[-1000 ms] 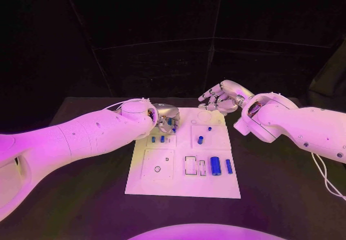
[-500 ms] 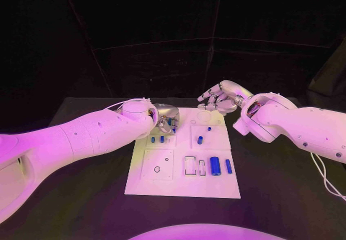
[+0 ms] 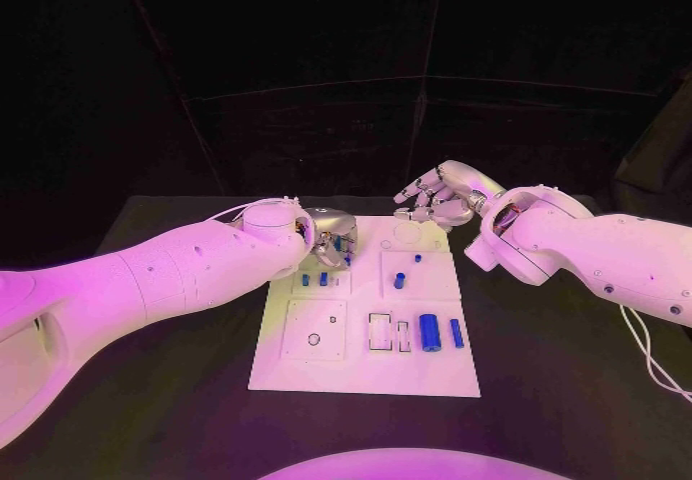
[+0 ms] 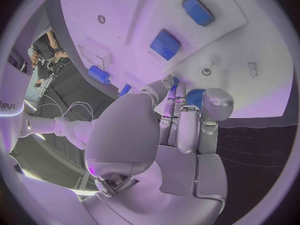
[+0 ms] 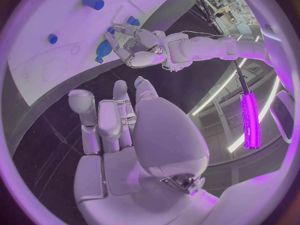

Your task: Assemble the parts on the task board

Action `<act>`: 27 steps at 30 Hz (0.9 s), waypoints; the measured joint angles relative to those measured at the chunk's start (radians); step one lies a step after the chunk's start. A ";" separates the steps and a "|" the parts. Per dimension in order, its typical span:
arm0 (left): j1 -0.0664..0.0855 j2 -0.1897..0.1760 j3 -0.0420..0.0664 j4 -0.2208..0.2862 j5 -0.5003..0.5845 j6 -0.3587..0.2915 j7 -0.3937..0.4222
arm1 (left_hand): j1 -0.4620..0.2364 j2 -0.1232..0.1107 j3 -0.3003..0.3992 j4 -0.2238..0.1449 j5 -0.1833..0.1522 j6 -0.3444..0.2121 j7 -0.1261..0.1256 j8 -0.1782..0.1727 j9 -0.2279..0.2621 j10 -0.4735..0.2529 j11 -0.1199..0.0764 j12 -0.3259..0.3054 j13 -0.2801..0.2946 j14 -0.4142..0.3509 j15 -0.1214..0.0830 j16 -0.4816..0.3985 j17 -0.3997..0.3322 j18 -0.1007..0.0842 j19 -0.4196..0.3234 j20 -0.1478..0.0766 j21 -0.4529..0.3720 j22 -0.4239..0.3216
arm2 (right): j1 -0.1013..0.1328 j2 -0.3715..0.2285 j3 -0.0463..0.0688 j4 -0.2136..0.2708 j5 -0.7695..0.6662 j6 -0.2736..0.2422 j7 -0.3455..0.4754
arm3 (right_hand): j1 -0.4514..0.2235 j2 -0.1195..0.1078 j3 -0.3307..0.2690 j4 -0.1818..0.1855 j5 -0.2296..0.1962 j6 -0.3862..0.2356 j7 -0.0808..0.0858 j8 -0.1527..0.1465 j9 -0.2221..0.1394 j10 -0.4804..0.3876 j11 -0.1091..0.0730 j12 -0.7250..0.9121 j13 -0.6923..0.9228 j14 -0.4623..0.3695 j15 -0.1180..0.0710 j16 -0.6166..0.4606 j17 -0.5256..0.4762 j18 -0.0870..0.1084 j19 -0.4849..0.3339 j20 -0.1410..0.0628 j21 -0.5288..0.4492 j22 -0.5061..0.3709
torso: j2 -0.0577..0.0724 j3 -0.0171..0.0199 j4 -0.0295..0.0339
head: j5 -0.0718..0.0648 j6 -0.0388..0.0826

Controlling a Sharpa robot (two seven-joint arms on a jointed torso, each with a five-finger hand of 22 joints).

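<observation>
The left hand [image 3: 332, 232] pinches a small blue part [image 4: 194, 96] in its fingers over the far left of the white task board [image 3: 368, 365]. The right hand [image 3: 437, 197] hovers past the board's far edge, fingers curled, holding nothing. Other blue parts [image 3: 430, 330] lie on the board.

The board [image 3: 368, 345] lies mid-worktop [image 3: 548, 370]. Left robot hand [image 3: 332, 232] sits over its far-left corner, right robot hand [image 3: 437, 198] beyond its far-right corner. Parts [image 3: 430, 331] lie near-right on the board.
</observation>
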 measured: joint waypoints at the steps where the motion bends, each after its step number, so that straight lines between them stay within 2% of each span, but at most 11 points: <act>1: -0.001 -0.005 0.000 0.004 0.001 -0.007 0.002 | 0.000 0.000 0.005 -0.001 0.000 0.000 0.000 -0.005 -0.001 0.000 0.000 -0.005 -0.002 0.000 0.000 0.000 0.000 0.000 0.000 0.000 0.001 0.002 | 0.000 0.000 0.000 0.000 0.000 0.000 0.000 | 0.000 0.000 0.000 0.000 0.000 0.000 0.000 0.000 0.000 0.000 0.000 0.000 0.000 0.000 0.000 0.000 0.000 0.000 0.000 0.000 0.000 0.000 | 0.000 0.0000 0.0000 | 0.000 0.000; 7: -0.003 -0.046 0.000 0.051 0.016 -0.068 0.020 | -0.008 0.000 0.024 -0.007 0.000 0.000 0.000 -0.016 -0.002 0.003 0.003 -0.020 -0.002 0.000 0.000 0.004 0.001 0.000 0.004 0.004 0.010 0.011 | 0.000 -0.001 0.000 0.000 0.000 0.000 0.000 | 0.000 0.000 0.000 0.000 0.000 0.000 0.000 0.000 0.000 0.000 0.000 0.000 0.000 0.000 0.000 0.000 0.000 0.000 0.000 0.000 0.000 0.000 | -0.001 0.0001 0.0012 | -0.001 0.003; 9: -0.003 -0.058 0.003 0.069 0.025 -0.086 0.026 | -0.008 0.000 0.033 -0.009 0.000 0.004 0.004 -0.016 -0.002 0.009 0.005 -0.027 -0.002 0.000 0.000 0.004 0.002 -0.015 0.004 0.004 0.010 0.015 | 0.000 -0.001 0.000 0.000 0.000 0.000 0.000 | 0.000 0.000 0.000 0.000 0.000 0.000 0.000 0.000 0.000 0.000 0.000 0.000 0.000 0.000 0.000 0.000 0.000 0.000 0.000 0.000 0.000 0.000 | -0.001 0.0001 0.0017 | -0.001 0.005; 16: -0.002 -0.123 0.017 0.133 0.058 -0.143 0.046 | -0.012 -0.004 0.042 -0.014 0.000 0.006 0.006 -0.023 -0.002 0.015 0.004 -0.031 -0.002 0.000 0.000 0.006 0.002 -0.015 0.004 0.004 0.014 0.018 | 0.000 -0.003 0.000 -0.001 0.000 0.000 0.001 | 0.000 0.000 0.000 0.000 0.000 0.000 0.000 0.000 0.000 0.000 0.000 0.000 0.000 0.000 0.000 0.000 0.000 0.000 0.000 0.000 0.000 0.000 | -0.001 0.0001 0.0019 | 0.000 0.011; 21: -0.002 -0.164 0.019 0.161 0.075 -0.162 0.052 | -0.014 -0.006 0.044 -0.014 0.000 0.007 0.007 -0.023 -0.002 0.018 0.003 -0.036 -0.002 0.000 0.000 0.008 0.002 -0.015 0.004 0.004 0.016 0.021 | 0.000 -0.005 0.000 -0.002 0.000 0.000 0.001 | 0.000 0.000 0.000 0.000 0.000 0.000 0.000 0.000 0.000 0.000 0.000 0.000 0.000 0.000 0.000 0.000 0.000 0.000 0.000 0.000 0.000 0.000 | -0.001 0.0000 0.0021 | 0.000 0.012; 27: -0.002 -0.198 0.020 0.172 0.092 -0.160 0.052 | -0.020 -0.012 0.044 -0.014 0.000 0.011 0.004 -0.023 -0.001 0.018 0.003 -0.037 -0.001 0.000 0.000 0.008 0.002 -0.015 0.007 0.000 0.016 0.023 | 0.000 -0.005 0.000 -0.004 0.000 0.000 0.001 | 0.000 0.000 0.000 0.000 0.000 0.000 0.000 0.000 0.000 0.000 0.000 0.000 0.000 0.000 0.000 0.000 0.000 0.000 0.000 0.000 0.000 0.000 | -0.001 0.0000 0.0029 | 0.003 0.011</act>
